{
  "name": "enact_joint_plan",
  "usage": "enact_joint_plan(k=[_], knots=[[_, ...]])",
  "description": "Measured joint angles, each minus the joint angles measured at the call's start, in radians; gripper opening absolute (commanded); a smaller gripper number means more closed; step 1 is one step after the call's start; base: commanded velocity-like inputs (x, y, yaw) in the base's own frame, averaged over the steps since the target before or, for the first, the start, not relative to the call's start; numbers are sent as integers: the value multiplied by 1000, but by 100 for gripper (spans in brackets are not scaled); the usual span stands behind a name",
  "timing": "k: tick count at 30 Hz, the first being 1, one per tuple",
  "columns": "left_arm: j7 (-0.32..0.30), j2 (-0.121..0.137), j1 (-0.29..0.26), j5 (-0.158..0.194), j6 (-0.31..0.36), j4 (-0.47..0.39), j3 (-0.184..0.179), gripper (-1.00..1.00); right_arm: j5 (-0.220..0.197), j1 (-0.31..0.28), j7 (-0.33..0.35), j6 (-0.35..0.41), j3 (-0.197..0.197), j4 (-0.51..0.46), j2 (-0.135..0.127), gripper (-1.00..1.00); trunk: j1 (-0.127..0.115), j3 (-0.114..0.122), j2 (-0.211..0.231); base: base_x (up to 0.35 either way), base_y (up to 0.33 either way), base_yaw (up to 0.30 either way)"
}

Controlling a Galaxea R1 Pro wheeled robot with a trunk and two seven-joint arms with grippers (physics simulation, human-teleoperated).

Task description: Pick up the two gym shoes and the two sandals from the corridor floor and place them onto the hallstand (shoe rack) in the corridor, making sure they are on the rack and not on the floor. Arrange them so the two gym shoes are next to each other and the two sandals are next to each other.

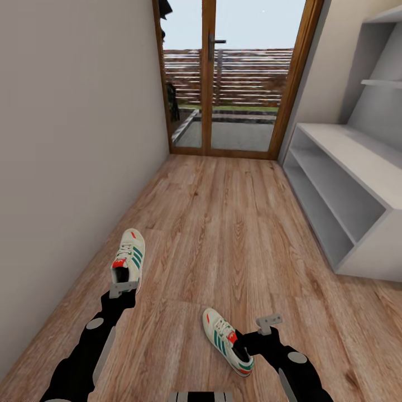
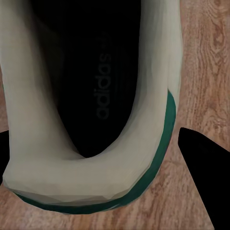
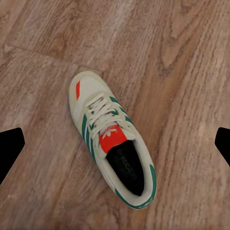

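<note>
While both cream-white lace-up gym shoes (image 1: pixel 129 255) (image 1: pixel 227 340) sit on the wood-plank floor (image 1: pixel 223 223) and the pale grey hallstand (image 1: pixel 357 162) holds none, left gripper (image 1: pixel 123 288) straddles one heel unclosed, right gripper (image 1: pixel 267 326) hovers spread.

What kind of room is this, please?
Probably a home entrance corridor: a narrow wood-plank floor leads to a glazed door facing a garden fence, and a grey shoe rack lines one wall.

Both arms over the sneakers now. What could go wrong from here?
1. Left gripper sits right at the heel of the left gym shoe; closing on the soft collar may slip.
2. Right gripper hangs open above the right gym shoe, which lies skewed across the jaws; the grasp may twist it.
</note>
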Motion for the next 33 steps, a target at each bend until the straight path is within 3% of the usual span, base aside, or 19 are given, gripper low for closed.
enact_joint_plan(k=[3, 15, 17, 24, 33], knots=[[0, 0, 0, 0, 1, 0, 0, -100, 0, 0, 0, 0, 0, 0, 0, 100, 12, -13, -21, 0, 0, 0], [2, 1, -1, -3, 8, -18, 1, -100, 0, 0, 1, 0, 0, 0, 0, 100, 17, -78, -24, 0, 0, 0], [2, 1, -1, -3, 23, -49, 1, -100, -1, 0, 1, 0, 0, -1, 0, 100, 18, -89, -25, 0, 0, 0], [0, 1, -2, -4, 188, -198, 0, -100, -1, 0, 0, 0, 0, -3, 0, 100, 21, -121, -26, 0, 0, 0], [-3, 1, -1, -4, 202, -207, -3, -100, -1, 0, 0, 0, 0, -3, 0, 100, 21, -131, -26, 0, 0, 0]])
